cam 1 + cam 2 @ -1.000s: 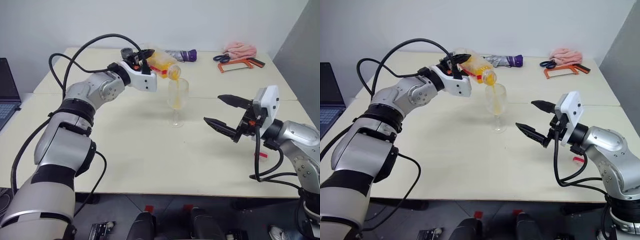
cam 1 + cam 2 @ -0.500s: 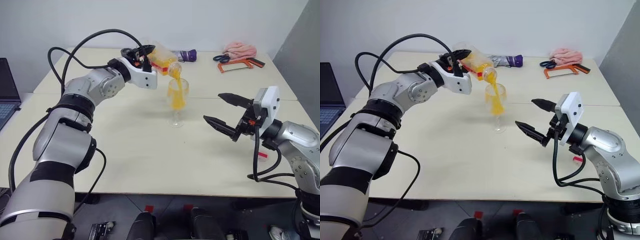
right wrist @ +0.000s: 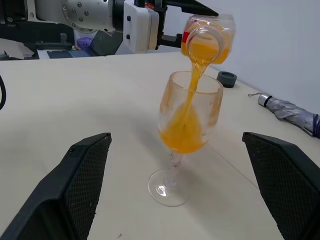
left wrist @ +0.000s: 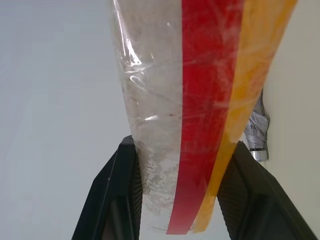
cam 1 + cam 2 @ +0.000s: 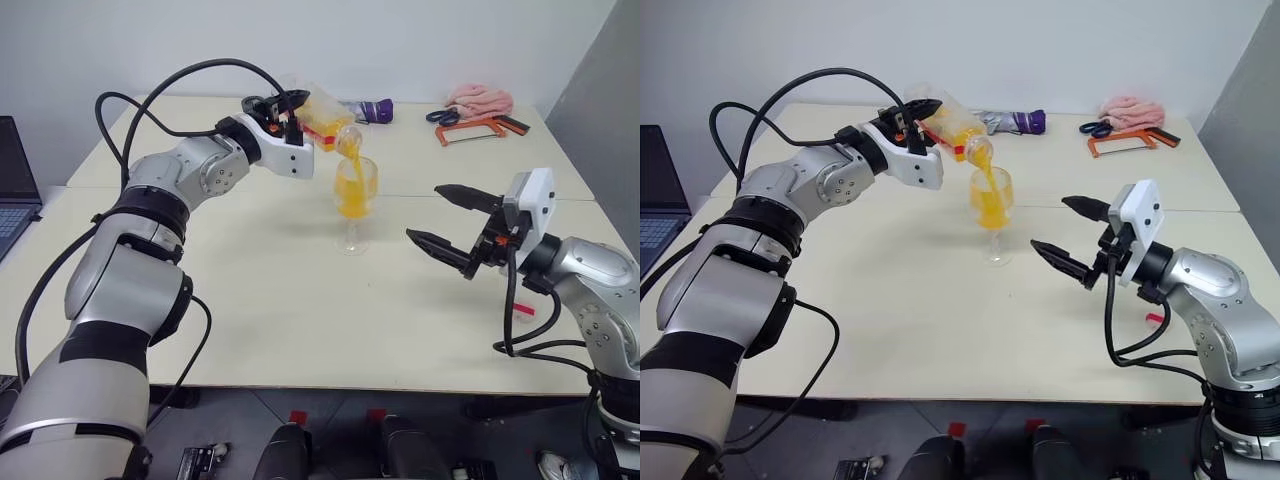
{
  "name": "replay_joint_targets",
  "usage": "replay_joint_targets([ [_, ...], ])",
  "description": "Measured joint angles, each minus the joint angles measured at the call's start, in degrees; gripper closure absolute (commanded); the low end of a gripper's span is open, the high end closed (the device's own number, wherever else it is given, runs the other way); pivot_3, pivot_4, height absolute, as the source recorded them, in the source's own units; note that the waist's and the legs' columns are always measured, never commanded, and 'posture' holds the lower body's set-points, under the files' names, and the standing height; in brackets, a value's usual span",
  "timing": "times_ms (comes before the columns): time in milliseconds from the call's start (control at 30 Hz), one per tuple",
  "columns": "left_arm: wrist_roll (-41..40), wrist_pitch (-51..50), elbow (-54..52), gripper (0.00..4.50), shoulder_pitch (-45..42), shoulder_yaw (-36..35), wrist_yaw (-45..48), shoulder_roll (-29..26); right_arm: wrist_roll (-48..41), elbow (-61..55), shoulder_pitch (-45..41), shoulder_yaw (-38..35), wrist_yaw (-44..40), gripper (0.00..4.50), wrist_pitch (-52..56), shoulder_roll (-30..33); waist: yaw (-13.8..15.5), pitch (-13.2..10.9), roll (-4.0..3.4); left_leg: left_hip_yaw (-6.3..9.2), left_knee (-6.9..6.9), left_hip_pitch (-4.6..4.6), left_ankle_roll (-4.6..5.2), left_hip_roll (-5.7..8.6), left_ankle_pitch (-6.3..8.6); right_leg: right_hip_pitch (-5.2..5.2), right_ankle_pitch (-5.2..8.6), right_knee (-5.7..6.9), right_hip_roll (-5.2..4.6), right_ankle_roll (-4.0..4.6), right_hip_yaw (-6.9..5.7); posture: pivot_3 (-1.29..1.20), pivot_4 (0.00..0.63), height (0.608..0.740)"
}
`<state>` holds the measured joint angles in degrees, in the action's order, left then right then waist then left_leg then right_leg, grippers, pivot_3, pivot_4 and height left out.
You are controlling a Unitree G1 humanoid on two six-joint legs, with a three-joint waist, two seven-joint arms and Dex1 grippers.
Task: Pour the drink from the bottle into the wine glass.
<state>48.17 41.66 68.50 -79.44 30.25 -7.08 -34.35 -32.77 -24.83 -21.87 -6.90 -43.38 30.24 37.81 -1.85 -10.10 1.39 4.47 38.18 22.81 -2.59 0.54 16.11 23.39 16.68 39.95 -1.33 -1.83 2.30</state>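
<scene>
My left gripper [image 5: 291, 112] is shut on the bottle [image 5: 324, 122], holding it tilted with its open mouth just over the wine glass [image 5: 355, 205]. In the left wrist view the black fingers [image 4: 118, 199] clamp the bottle [image 4: 165, 90] on both sides of its red label strip. The drink [image 3: 192, 89] runs in an orange stream from the mouth into the bowl, which is roughly half full. The glass stands upright on the table at mid-centre. My right gripper [image 5: 424, 212] hovers open to the right of the glass, apart from it, with nothing between its fingers.
A folded umbrella [image 5: 368, 110], a pink cloth [image 5: 481, 98], scissors and an orange hacksaw [image 5: 472, 128] lie along the table's far edge. A laptop [image 5: 14, 180] sits off to the left. A small red item [image 5: 524, 311] lies under my right arm.
The drink has kept flowing and its level in the glass has risen from a thin layer to about half. The bottle has tipped slightly further. My right gripper has stayed put.
</scene>
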Motion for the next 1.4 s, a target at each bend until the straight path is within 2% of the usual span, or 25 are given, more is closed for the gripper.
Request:
replay_joint_targets([
  [1400, 1.51, -0.50, 1.70, 2.85, -2.01, 1.57, -2.22, -0.24, 0.01, -0.10, 0.15, 1.35, -0.27, 0.00, 0.02, -0.02, 0.00, 0.00, 0.00, 0.00, 0.03, 0.00, -0.08, 0.00, -0.05, 0.00, 0.00, 0.03, 0.00, 0.00, 0.00, 0.00, 0.150, 0.740],
])
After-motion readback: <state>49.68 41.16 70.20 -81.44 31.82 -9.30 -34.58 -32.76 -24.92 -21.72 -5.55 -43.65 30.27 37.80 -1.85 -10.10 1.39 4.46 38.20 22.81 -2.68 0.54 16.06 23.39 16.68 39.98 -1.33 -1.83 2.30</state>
